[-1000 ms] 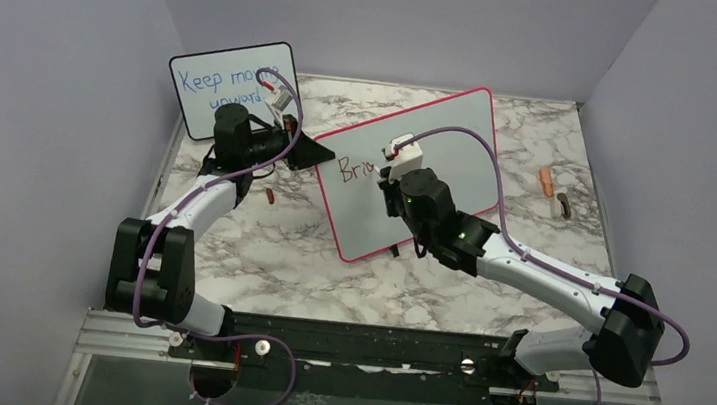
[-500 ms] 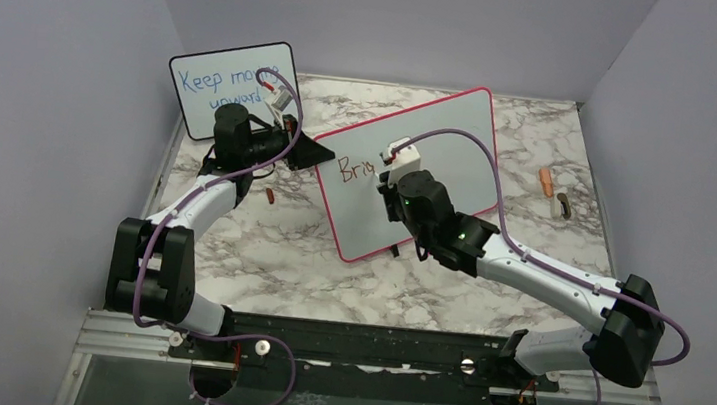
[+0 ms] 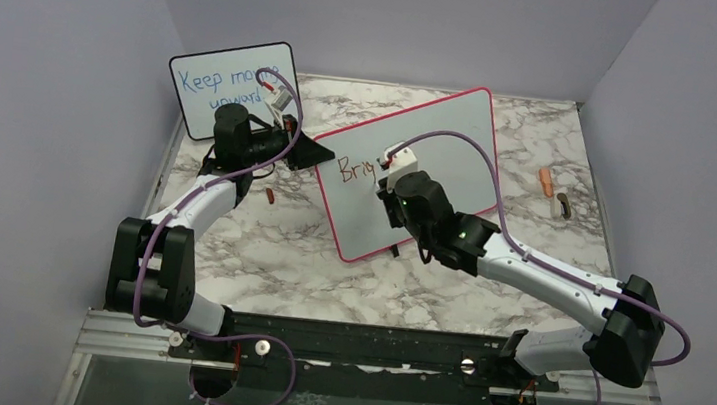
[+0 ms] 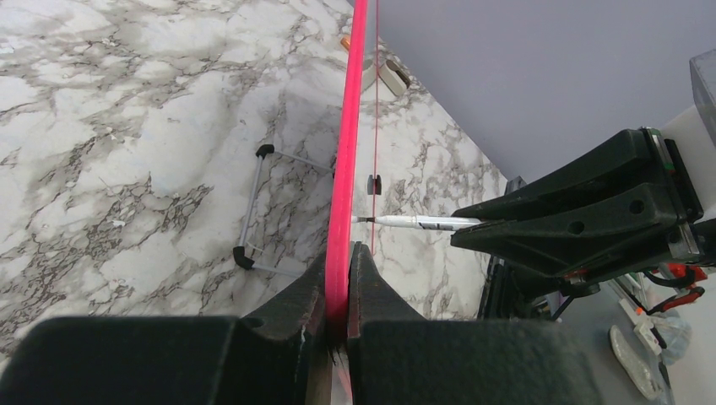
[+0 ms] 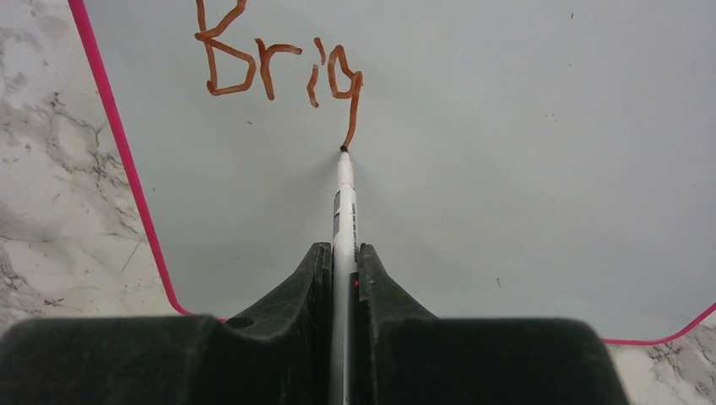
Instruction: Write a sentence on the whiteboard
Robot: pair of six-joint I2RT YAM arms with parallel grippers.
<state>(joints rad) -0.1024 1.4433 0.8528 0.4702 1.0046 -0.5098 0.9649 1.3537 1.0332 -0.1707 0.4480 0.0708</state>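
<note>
The left hand [image 4: 338,257] pinches the whiteboard's [image 3: 451,142] thin edge. The right hand [image 5: 342,251] pinches the pen [image 5: 344,190]. The board looks light and tippy.

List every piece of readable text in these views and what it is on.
"Brig": reddish-brown writing on the whiteboard.
"Keep mo…" above "upward": blue, on the small black-framed board; the rest is hidden.
Print on the marker barrel: too small to read.

The whiteboard [image 3: 454,167] has a pink-red frame and reddish-brown letters [image 5: 279,67]; the marker [image 5: 344,194] is white, the table [image 3: 280,245] grey-veined white marble, with blue writing on the smaller board [image 3: 206,86].
</note>
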